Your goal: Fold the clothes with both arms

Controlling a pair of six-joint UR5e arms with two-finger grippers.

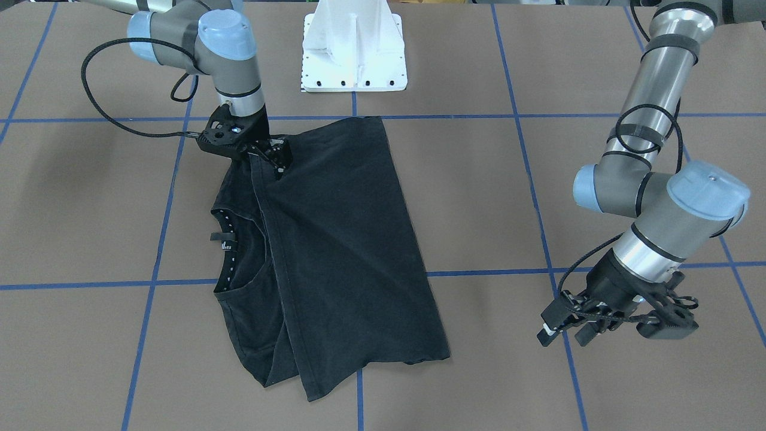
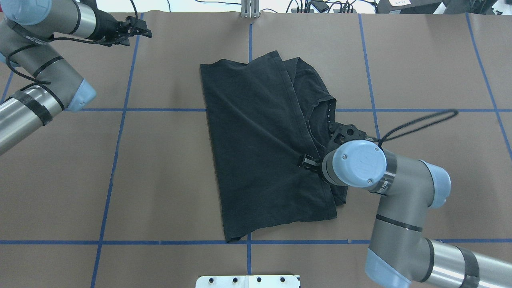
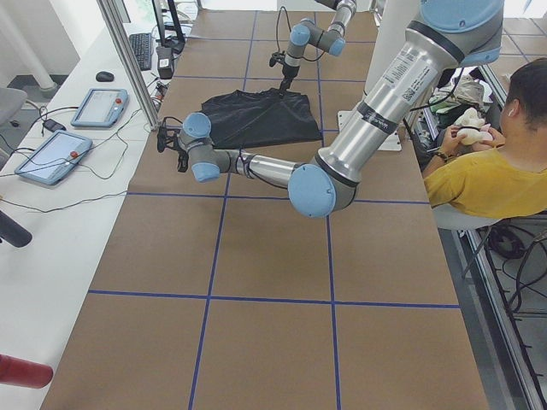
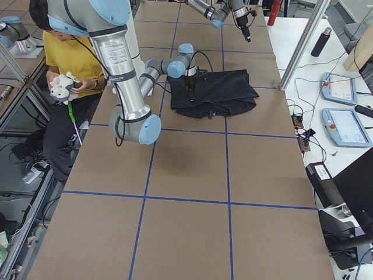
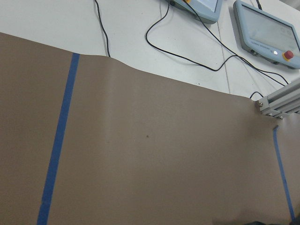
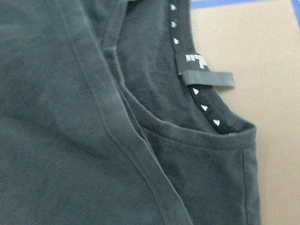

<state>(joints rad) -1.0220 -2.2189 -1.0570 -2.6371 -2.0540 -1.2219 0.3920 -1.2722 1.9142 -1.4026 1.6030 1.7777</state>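
1. The black T-shirt point(image 1: 347, 239) lay folded lengthwise in the middle of the table point(image 1: 90, 197), with the collar point(image 6: 201, 105) toward the robot's right. One flap lapped over the neck opening, so part of the collar was covered.
2. The right gripper point(image 1: 274, 157) was at that flap's hem point(image 6: 126, 122), in the half nearer the robot. With black fingers against black cloth, I honestly couldn't tell whether the jaws were clamped on the hem or not. From overhead, the blue wrist cap point(image 2: 359, 159) hid most of it.
3. The right wrist view was all cloth up close: the hem, the collar's little white marks and a grey tag point(image 6: 208, 78). The label print beside the tag was too small to read.
4. The left gripper point(image 1: 562, 336) hung over bare table far out on the robot's left, well apart from the shirt. Its jaws were apart and held nothing. Its wrist view only caught brown paper, blue tape point(image 5: 58, 140) and two screens point(image 5: 265, 28) cut off at the top edge.
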